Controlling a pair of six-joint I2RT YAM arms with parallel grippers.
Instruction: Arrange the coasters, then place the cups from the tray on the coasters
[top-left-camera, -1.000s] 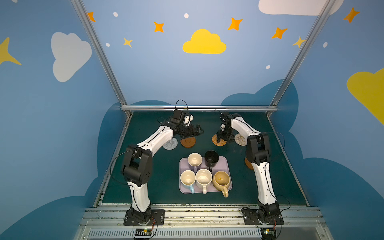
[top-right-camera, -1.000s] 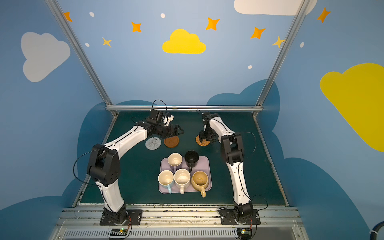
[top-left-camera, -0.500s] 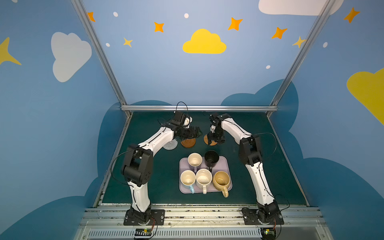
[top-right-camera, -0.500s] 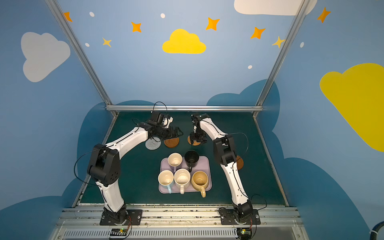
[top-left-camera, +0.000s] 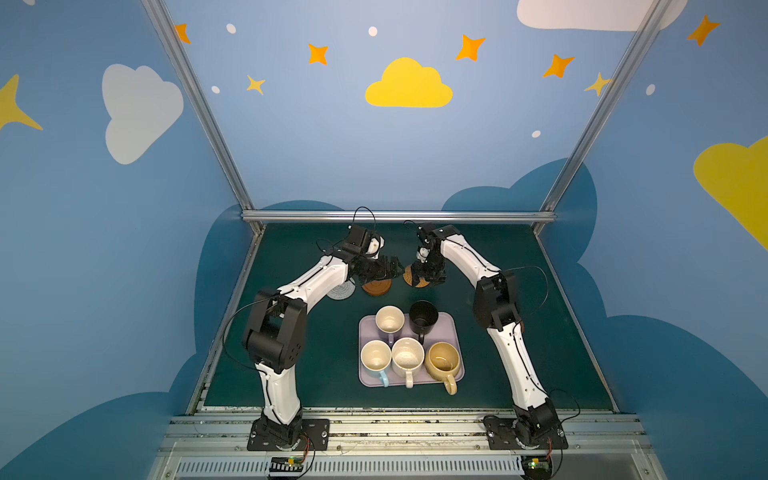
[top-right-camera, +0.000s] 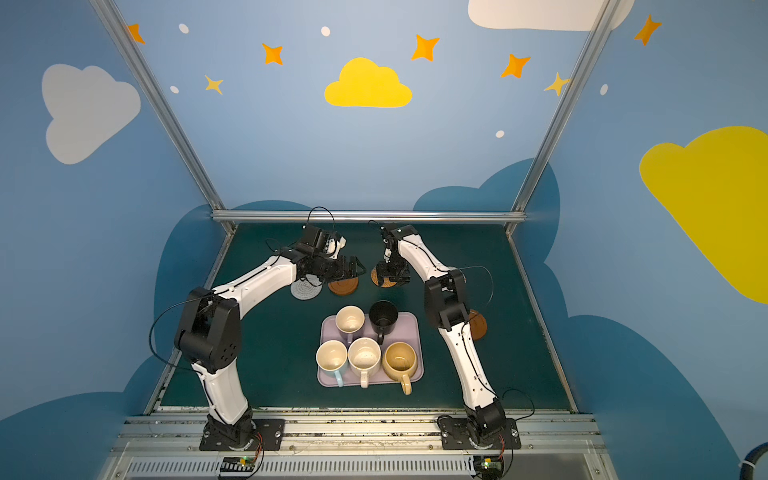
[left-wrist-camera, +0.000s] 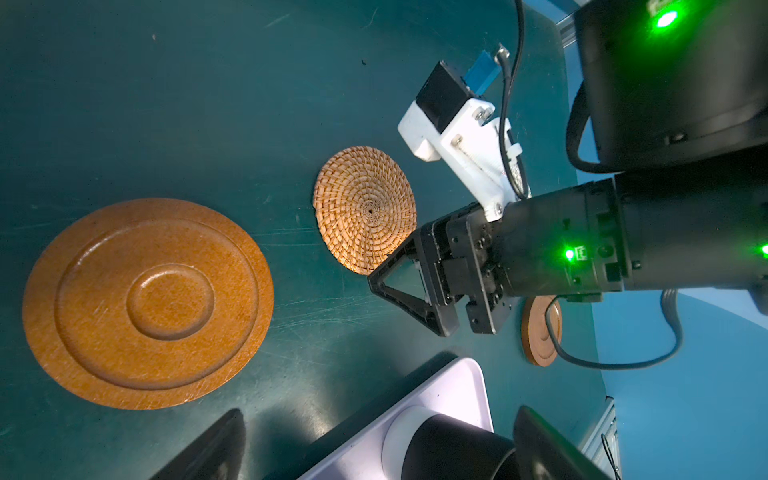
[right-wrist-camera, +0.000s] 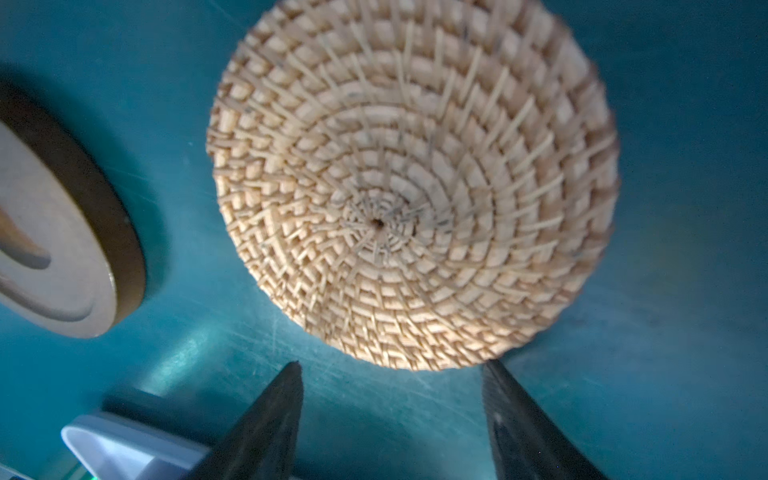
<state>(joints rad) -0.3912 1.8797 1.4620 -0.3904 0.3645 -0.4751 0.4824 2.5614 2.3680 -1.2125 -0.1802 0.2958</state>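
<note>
An orange-tan woven coaster (top-left-camera: 411, 275) (top-right-camera: 381, 279) (right-wrist-camera: 411, 187) lies on the green table at the back. My right gripper (top-left-camera: 429, 279) (right-wrist-camera: 390, 372) stands open at its edge, with bare table between the fingers. To its left lie a brown wooden coaster (top-left-camera: 377, 287) (left-wrist-camera: 147, 303) and a grey woven coaster (top-left-camera: 340, 291). My left gripper (top-left-camera: 394, 266) (left-wrist-camera: 380, 415) hovers open and empty above the wooden one. A second wooden coaster (top-right-camera: 478, 325) lies by the right arm. The lilac tray (top-left-camera: 455, 332) holds the lilac (top-left-camera: 390, 320), black (top-left-camera: 423, 318), light blue (top-left-camera: 375, 357), speckled cream (top-left-camera: 407, 355) and mustard (top-left-camera: 444, 359) cups.
Blue walls and metal posts (top-left-camera: 399, 216) close the table at the back and sides. A metal rail (top-left-camera: 390, 419) runs along the front edge. The tray's back corner (left-wrist-camera: 457, 382) sits close under my left gripper.
My right gripper has moved left along the back of the table, and the orange-tan woven coaster has come with it toward the wooden one. The left arm has barely moved.
</note>
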